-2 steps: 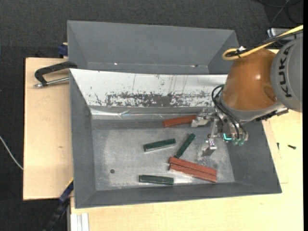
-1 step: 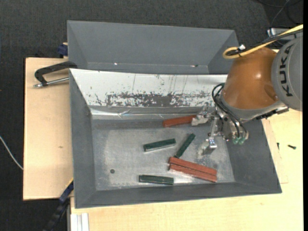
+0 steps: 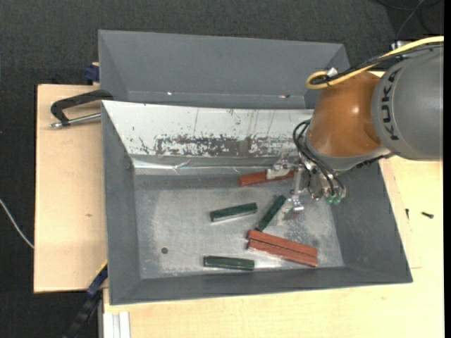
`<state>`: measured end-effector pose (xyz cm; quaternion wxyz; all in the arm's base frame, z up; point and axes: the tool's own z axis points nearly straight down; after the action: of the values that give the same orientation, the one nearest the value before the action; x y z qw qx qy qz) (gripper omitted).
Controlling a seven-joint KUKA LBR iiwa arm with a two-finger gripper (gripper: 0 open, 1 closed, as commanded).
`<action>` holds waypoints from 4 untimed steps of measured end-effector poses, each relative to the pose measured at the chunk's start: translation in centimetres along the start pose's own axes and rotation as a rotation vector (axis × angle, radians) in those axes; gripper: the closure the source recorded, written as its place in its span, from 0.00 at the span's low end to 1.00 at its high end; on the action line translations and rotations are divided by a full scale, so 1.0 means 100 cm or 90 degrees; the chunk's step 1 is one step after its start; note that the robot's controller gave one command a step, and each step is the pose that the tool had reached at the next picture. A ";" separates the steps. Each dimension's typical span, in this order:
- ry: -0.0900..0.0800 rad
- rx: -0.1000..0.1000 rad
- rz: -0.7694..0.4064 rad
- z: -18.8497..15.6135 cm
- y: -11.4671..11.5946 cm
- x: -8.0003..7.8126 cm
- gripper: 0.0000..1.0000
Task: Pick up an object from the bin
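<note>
- The jaws hang low over the right part of the bin [image 3: 118, 210] floor, under the orange cover [image 3: 342, 118] on the wrist. Whether they are open or closed cannot be told.
- Nearest to them is a slanted green bar [image 3: 270, 213], dark and slim. Its upper end lies just beside the jaws' tip, but whether the two touch cannot be told.
- An orange bar [image 3: 262, 178] lies at the foot of the back wall, near the jaws on their left.
- Two red bars [image 3: 282, 248] lie side by side and touching, in front of the jaws. The slanted green bar's lower end reaches their left end.
- A middle green bar [image 3: 234, 212] lies left of the slanted one, apart from it.
- A front green bar [image 3: 228, 263] lies near the front wall, well apart from the jaws.
- The grey arm [image 3: 416, 111] comes in over the bin's right rim.
</note>
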<state>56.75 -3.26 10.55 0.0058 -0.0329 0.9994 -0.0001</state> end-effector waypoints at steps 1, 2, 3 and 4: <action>-0.011 0.006 -0.086 0.020 0.004 -0.007 0.00; 0.008 0.001 -0.360 0.028 0.012 0.005 1.00; 0.008 0.001 -0.360 0.028 0.012 0.005 1.00; 0.006 -0.006 -0.446 0.014 -0.005 0.008 1.00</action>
<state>55.99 -3.78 9.17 0.0009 -0.3738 0.9275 0.0021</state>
